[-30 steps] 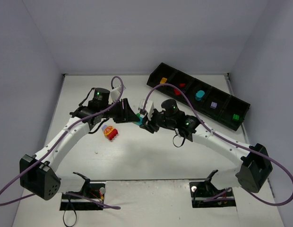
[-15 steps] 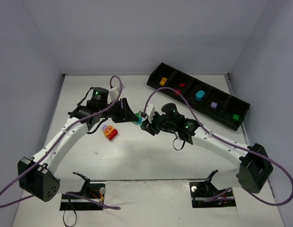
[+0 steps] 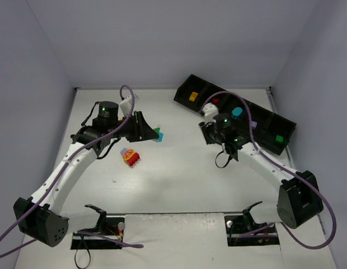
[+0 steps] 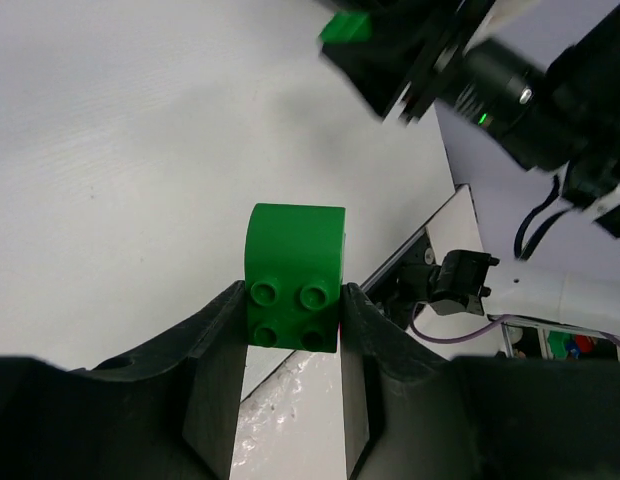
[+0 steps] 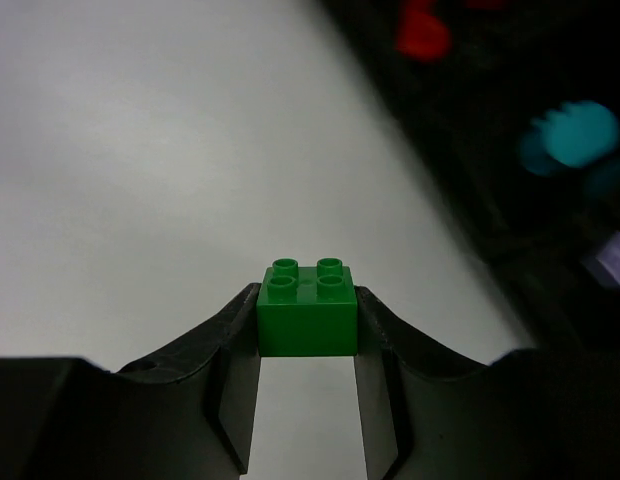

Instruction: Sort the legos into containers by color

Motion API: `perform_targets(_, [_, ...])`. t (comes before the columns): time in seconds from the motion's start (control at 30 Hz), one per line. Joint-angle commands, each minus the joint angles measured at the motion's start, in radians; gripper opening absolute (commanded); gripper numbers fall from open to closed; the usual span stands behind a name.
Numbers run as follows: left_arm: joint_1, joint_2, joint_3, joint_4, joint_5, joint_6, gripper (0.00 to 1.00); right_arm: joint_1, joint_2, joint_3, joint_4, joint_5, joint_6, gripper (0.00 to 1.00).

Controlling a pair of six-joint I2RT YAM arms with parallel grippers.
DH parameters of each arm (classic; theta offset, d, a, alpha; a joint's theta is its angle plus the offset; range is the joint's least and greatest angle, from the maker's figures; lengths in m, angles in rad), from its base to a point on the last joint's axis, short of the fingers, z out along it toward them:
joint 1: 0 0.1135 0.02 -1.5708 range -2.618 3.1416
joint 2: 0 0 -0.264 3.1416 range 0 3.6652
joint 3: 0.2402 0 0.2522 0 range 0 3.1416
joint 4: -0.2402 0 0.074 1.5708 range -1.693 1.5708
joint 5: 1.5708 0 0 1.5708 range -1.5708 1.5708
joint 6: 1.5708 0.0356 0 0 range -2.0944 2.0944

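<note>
My left gripper (image 3: 150,132) (image 4: 290,305) is shut on a green lego (image 4: 295,275) and holds it above the table's middle left. In the top view this lego (image 3: 157,133) shows a teal bit at its lower edge. My right gripper (image 3: 208,128) (image 5: 306,325) is shut on another green lego (image 5: 306,312), studs up, just left of the long black tray (image 3: 285,147). The tray's five compartments hold a yellow lego (image 3: 192,96), a red lego (image 3: 216,101), a teal lego (image 3: 236,112), a purple lego (image 3: 253,124) and a green lego (image 3: 279,138).
A small stack of red, yellow and pale blue legos (image 3: 130,157) lies on the white table below the left arm. Purple cables loop over both arms. Grey walls close in the table at the left, back and right.
The grippers were together over the middle of the table on one stack. They have pulled apart: the right one swung up-right toward the tray, the left one barely moved.
</note>
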Motion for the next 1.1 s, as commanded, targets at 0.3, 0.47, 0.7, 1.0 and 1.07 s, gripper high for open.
perform_targets(0.3, [0.004, -0.057, -0.027, -0.062, -0.058, 0.065, 0.0, -0.576, 0.055, 0.179, -0.062, 0.362, 0.444, 0.0])
perform_targets(0.47, [0.004, -0.043, -0.028, -0.067, -0.045, 0.067, 0.0, -0.695, 0.148, 0.231, -0.074, 0.342, 0.473, 0.0])
perform_targets(0.7, [0.003, -0.017, -0.023, -0.064, -0.034, 0.068, 0.0, -0.776, 0.282, 0.3, -0.074, 0.317, 0.482, 0.06])
perform_targets(1.0, [0.003, 0.012, 0.007, -0.067, -0.028, 0.072, 0.0, -0.839, 0.414, 0.404, -0.076, 0.265, 0.451, 0.21])
perform_targets(1.07, [0.003, 0.018, 0.01, -0.067, -0.028, 0.072, 0.0, -0.84, 0.427, 0.423, -0.077, 0.251, 0.445, 0.33])
